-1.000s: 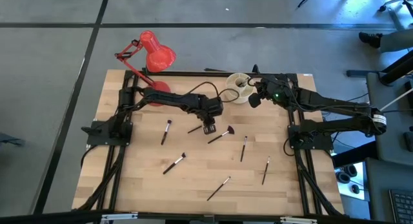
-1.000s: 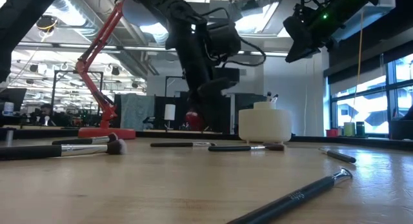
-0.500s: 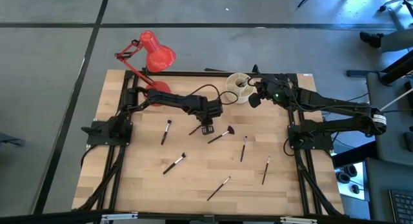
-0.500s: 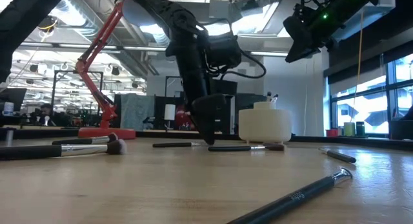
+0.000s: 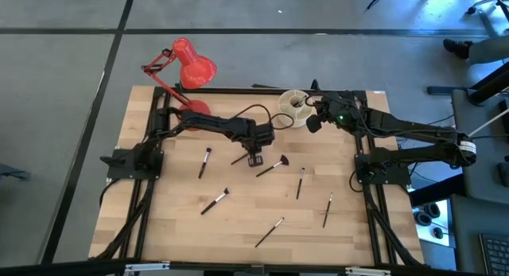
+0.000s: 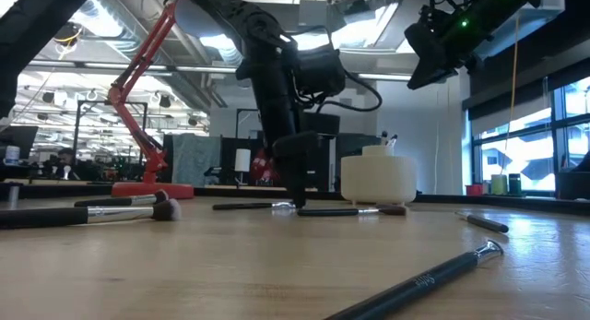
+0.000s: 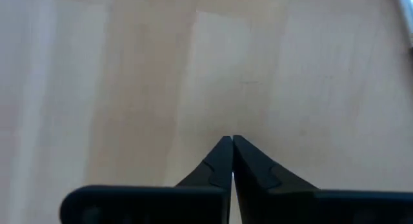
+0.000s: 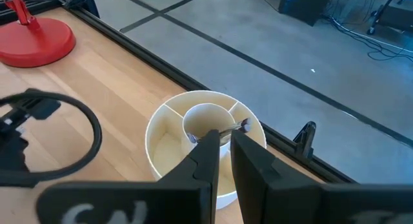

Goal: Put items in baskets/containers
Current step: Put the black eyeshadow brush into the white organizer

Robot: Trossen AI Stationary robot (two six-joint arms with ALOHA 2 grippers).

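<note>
We see a pale, plank-grained wooden surface (image 5: 183, 228) ringed by a black metal frame. Near its 12 o'clock edge stands the cup organiser (image 5: 295, 107), a smooth, round, cream-white piece with inner dividers and a central ring; from the right wrist view (image 8: 205, 143) we make out at least one slim brush leaning in its middle well, the tips partly hidden behind the arm's own fingers.

The left tool (image 5: 254, 158) is down at the surface near the centre, and in the left wrist view its two dark, wedge-shaped fingers (image 7: 219, 164) meet tip to tip with only bare wood beyond them. A thin dark brush (image 5: 241, 158) lies just beside it at its 9 o'clock; we cannot tell whether the tips pinch it, since the low view (image 6: 297, 193) shows only the tool standing over the handle's end.

The right tool (image 5: 312, 122) hangs above the surface just at the organiser's 3 o'clock, its fingers (image 8: 208, 161) nearly together with a narrow gap and nothing between them.

Other slender brushes lie scattered: a fan-tipped one (image 5: 272, 165), a pale-tipped one (image 5: 204, 161), another (image 5: 215, 200), and three more (image 5: 301, 181) (image 5: 327, 209) (image 5: 270, 231) toward 5 o'clock. A glossy red desk lamp (image 5: 184, 65) sits at 11 o'clock, its base partly hidden behind the left arm.
</note>
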